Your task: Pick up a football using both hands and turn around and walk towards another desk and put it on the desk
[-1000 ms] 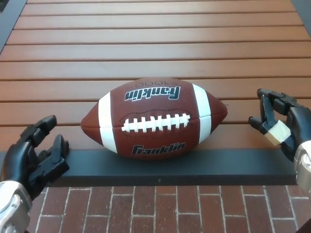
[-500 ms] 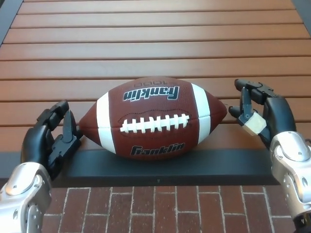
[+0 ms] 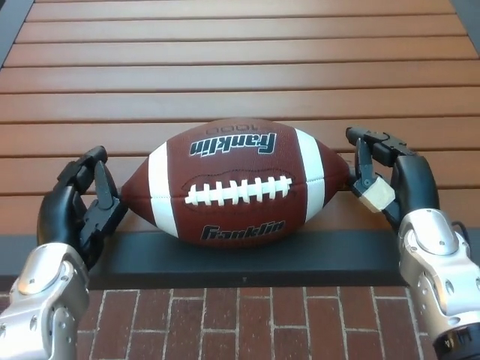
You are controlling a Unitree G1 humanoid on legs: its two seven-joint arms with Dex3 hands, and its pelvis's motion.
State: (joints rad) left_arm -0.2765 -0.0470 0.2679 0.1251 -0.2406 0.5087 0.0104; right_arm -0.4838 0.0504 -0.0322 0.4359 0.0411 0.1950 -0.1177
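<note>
Football sits on the desk, near its front edge, long axis running left-right across my view. Brown leather w/ two white stripes, white laces facing up at me, "Franklin" printed twice: once below the laces right way up, once above them upside down. Bottom of the ball rests partly on the dark strip along the desk's front edge, rest on the reddish wood slats.

My left hand is at the ball's left tip, fingers spread apart, not clenched, nothing held. Fingertips just beside the tip, touching or nearly so; can't tell which from this angle. Palm faces inward toward the ball. Silver wrist and forearm come up from the bottom-left corner.

My right hand is at the ball's right tip, also spread, holding nothing. One finger w/ a pale tape patch points in at the tip and looks to be touching it or right against it; upper fingers reach over just above the tip. Silver forearm rises from bottom right.

So both hands bracket the ball end to end, ball betw. them, not lifted, sitting flat on the desk. Below the desk edge, red brick floor shows. Grey strip at far left top corner beside the slats.
</note>
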